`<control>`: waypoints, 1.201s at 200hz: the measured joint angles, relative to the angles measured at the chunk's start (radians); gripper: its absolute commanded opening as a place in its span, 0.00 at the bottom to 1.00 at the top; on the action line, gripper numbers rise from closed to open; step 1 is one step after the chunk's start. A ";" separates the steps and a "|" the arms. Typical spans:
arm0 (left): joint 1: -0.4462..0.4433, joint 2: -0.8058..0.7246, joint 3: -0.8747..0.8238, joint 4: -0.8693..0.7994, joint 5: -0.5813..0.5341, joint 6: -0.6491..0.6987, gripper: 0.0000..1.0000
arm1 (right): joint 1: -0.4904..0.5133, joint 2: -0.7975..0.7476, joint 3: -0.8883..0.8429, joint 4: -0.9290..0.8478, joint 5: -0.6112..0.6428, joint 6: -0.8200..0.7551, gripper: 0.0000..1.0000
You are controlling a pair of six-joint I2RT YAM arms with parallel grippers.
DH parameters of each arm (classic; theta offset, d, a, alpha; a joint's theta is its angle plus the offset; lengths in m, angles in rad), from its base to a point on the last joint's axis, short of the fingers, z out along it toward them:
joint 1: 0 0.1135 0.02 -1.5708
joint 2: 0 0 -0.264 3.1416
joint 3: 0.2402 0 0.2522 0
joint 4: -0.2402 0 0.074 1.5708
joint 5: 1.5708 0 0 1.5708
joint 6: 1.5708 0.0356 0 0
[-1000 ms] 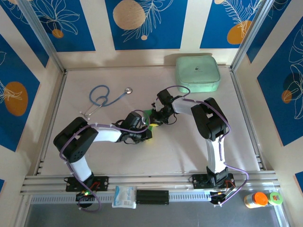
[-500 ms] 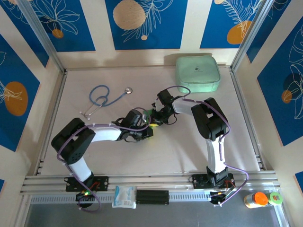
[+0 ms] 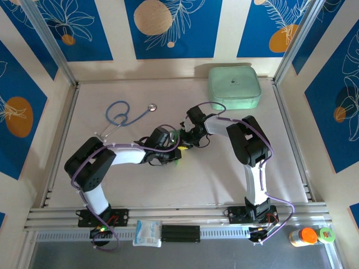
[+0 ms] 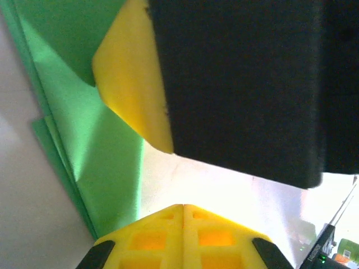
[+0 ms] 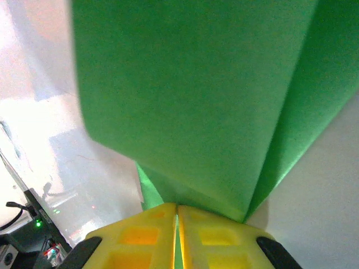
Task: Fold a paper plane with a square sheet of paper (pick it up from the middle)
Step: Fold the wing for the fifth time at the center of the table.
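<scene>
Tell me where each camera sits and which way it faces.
Top external: high behind the bases, facing down on the table; both arms whole.
Left wrist: behind the shut left claw, facing the green paper.
Right wrist: behind the right claw, facing the paper it pinches.
Shared: both wrists see the paper.

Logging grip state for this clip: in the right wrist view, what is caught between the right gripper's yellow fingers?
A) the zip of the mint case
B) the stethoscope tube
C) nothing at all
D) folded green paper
D: in the right wrist view the folded green paper narrows down into the seam of the right gripper, which is nearly shut on it.
</scene>
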 measured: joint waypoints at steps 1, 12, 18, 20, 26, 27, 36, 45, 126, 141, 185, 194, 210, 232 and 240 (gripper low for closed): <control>0.000 0.002 0.000 0.000 0.000 0.000 0.04 | 0.000 0.000 0.000 0.000 0.000 0.000 0.14; 0.000 0.009 0.000 0.000 -0.002 0.000 0.05 | 0.000 0.000 0.000 0.000 0.000 0.000 0.14; 0.000 0.014 0.000 0.000 -0.002 0.000 0.04 | 0.000 0.000 0.000 0.000 0.000 0.000 0.14; 0.000 0.016 0.000 0.000 -0.002 0.000 0.04 | 0.000 0.000 0.000 0.000 0.000 0.000 0.14; 0.000 0.021 0.000 0.000 -0.002 0.000 0.04 | 0.000 0.000 0.000 0.000 0.000 0.000 0.14; 0.000 0.022 0.000 0.000 -0.002 0.000 0.04 | 0.000 0.000 0.000 0.000 0.000 0.000 0.14; 0.000 0.029 0.000 0.001 -0.002 0.000 0.04 | 0.000 0.000 0.000 0.000 0.000 0.004 0.14; 0.000 0.031 0.000 0.002 -0.002 0.000 0.04 | 0.000 0.000 0.000 0.000 0.000 0.005 0.14; -0.014 0.026 -0.035 0.043 -0.002 -0.005 0.04 | 0.000 0.002 0.000 -0.001 0.000 0.023 0.14; -0.020 0.009 -0.054 0.045 -0.002 -0.007 0.05 | 0.000 0.004 0.001 -0.003 0.000 0.027 0.14; -0.069 -0.041 -0.102 0.012 -0.008 -0.021 0.05 | 0.000 0.004 0.001 -0.003 0.000 0.041 0.14; -0.076 -0.060 -0.120 0.006 -0.007 -0.031 0.05 | 0.000 0.004 0.001 -0.003 0.000 0.043 0.14; -0.082 -0.092 -0.142 -0.023 -0.004 -0.035 0.06 | 0.000 0.004 0.000 -0.001 0.000 0.049 0.14; -0.085 -0.143 -0.143 -0.113 -0.006 -0.034 0.08 | 0.000 -0.002 -0.012 0.013 -0.001 0.060 0.14; -0.084 -0.169 -0.142 -0.137 -0.010 -0.031 0.09 | 0.000 -0.007 -0.021 0.024 0.000 0.068 0.14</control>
